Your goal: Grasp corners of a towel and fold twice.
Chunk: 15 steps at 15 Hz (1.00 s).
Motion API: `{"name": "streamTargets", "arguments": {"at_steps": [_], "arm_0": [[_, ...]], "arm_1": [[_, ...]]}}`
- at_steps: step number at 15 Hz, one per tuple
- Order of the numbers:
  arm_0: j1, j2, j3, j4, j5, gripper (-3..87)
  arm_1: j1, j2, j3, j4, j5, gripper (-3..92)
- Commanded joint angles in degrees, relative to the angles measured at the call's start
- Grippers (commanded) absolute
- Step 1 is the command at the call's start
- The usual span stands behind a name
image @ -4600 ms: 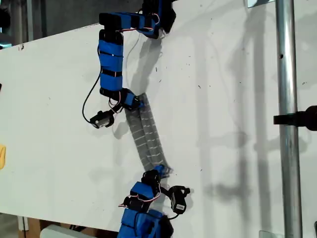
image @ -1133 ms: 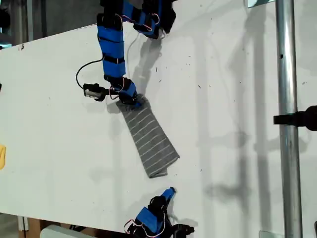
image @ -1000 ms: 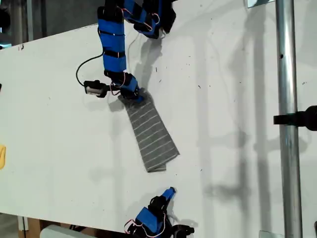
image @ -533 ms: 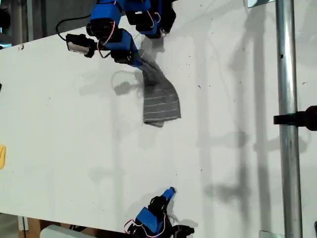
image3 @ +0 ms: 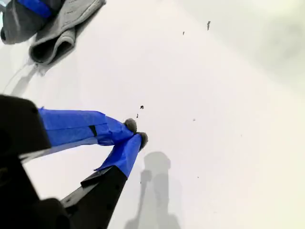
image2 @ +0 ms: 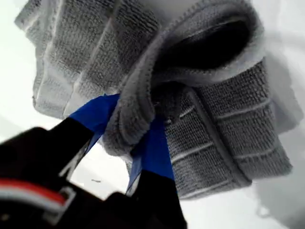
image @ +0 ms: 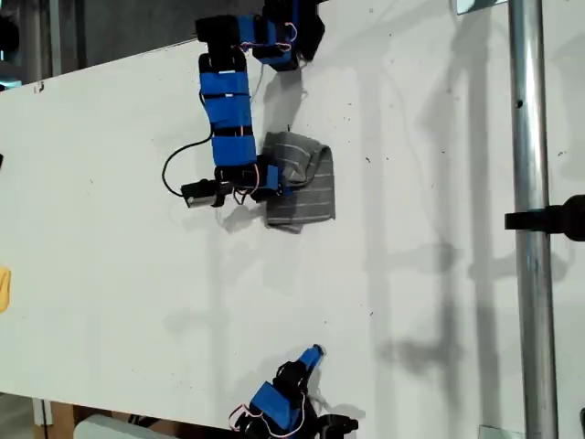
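Observation:
The towel (image: 306,183) is a dark grey cloth with thin white stripes, bunched into a small folded bundle on the white table (image: 110,256), in the upper middle of the exterior view. My first gripper (image: 277,186) is at the bundle's edge on the exterior view's left. In the first wrist view my first gripper (image2: 126,134) is shut on a rolled hem of the towel (image2: 224,124). My second gripper (image: 312,353) is low in the exterior view, well away from the cloth. It is shut and empty (image3: 136,132), with the towel (image3: 57,33) far off. Individual corners are hidden in the folds.
A metal pole (image: 530,229) runs top to bottom along the exterior view's right side, with a black clamp (image: 553,219) on it. A small yellow object (image: 4,288) sits at that view's left edge. Small dark specks (image3: 141,108) dot the table.
My first gripper, which held the towel raised near the table's far edge, has come down and toward the camera, laying the cloth over itself into a compact bundle. My second gripper has not moved.

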Motion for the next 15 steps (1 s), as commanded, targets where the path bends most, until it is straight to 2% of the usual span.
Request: {"name": "streamTargets", "arguments": {"at_steps": [1,3,4,5,7,10,11,12,13,14,15], "arm_0": [[-0.09,0.26,0.62,0.79,-1.67,-1.7],[-0.97,0.18,0.62,0.97,0.09,2.9],[-1.14,0.18,0.62,0.97,0.88,3.2],[-1.32,0.18,0.62,0.97,1.32,3.2],[-1.76,0.18,0.62,0.97,4.75,3.2],[-1.76,0.18,0.62,1.05,15.38,3.2],[-1.76,0.18,0.62,1.05,21.18,3.2],[-1.76,0.18,0.62,1.05,23.99,3.2],[-1.76,0.18,0.62,1.05,31.29,3.2],[-1.76,0.18,0.62,0.97,41.84,3.2],[-1.58,0.18,0.62,0.88,42.45,3.1]], "arm_1": [[-1.32,2.37,-4.92,-3.96,-1.67,19.4],[0.62,11.95,-4.48,-4.83,-5.89,42.5],[1.58,18.81,-4.04,-6.77,-10.37,42.5],[3.16,26.19,-3.25,-8.00,-13.27,33.6],[7.47,42.80,1.32,-9.23,-16.61,23.1],[15.03,71.72,23.64,-8.26,-16.44,-0.3],[16.35,82.62,34.01,-6.68,-14.06,-0.3],[16.79,93.60,44.47,-5.54,-10.81,-0.3],[16.61,104.50,54.93,-4.83,-7.65,-0.3],[16.00,116.02,64.16,-2.55,-3.78,-0.3],[15.56,117.77,68.38,0.35,-0.26,-0.3]]}}
